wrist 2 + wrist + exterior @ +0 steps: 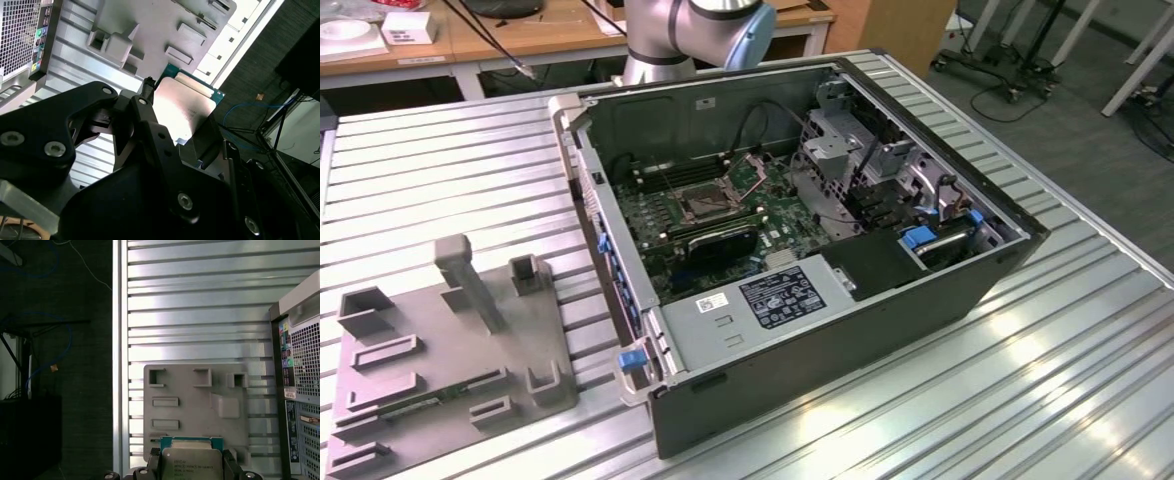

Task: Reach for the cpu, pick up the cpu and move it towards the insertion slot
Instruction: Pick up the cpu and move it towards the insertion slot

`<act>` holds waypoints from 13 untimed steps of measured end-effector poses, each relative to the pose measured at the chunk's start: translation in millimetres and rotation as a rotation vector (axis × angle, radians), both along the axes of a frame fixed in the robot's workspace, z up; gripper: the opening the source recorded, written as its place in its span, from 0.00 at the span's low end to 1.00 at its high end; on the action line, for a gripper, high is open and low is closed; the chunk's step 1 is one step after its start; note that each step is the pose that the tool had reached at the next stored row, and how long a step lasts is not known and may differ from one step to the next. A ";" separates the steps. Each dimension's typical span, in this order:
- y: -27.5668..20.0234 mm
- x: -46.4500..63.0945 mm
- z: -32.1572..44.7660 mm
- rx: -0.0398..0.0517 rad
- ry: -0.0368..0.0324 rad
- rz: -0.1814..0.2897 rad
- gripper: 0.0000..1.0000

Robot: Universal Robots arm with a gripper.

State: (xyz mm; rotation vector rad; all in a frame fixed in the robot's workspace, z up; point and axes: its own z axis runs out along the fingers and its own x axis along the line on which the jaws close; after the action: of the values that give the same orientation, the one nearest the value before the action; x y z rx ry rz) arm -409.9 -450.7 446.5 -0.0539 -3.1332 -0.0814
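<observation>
Gripper (pixel 194 470) is pinching the cpu (pixel 192 454) by 2 opposite edges, leaving its faces clear, above the grey tray (pixel 200 392).

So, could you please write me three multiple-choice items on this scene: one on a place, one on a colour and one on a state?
1. Where is the cpu?
A. in a drawer
B. held in the gripper
C. on a shelf

2. What colour is the plastic tray?
A. grey
B. orange
C. blue

3. How is the computer case?
A. closed by a panel
B. open on its side
C. wrapped in foil

Answers:
1 B: both wrist views show the fingers clamped on its edges.
2 A: it is plain grey in the exterior view.
3 B: the green board and the insertion slot lie in plain sight.
</observation>
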 end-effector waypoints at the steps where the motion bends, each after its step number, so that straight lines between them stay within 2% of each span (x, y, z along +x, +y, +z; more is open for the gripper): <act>1: 0.0 1.1 0.0 0.0000 0.0000 0.000 0.55; 13: 0.0 14.3 0.0 0.0001 0.0000 0.000 0.55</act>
State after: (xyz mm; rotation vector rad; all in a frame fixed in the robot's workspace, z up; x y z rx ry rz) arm -395.6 -450.7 446.4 -0.0539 -3.1332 -0.0815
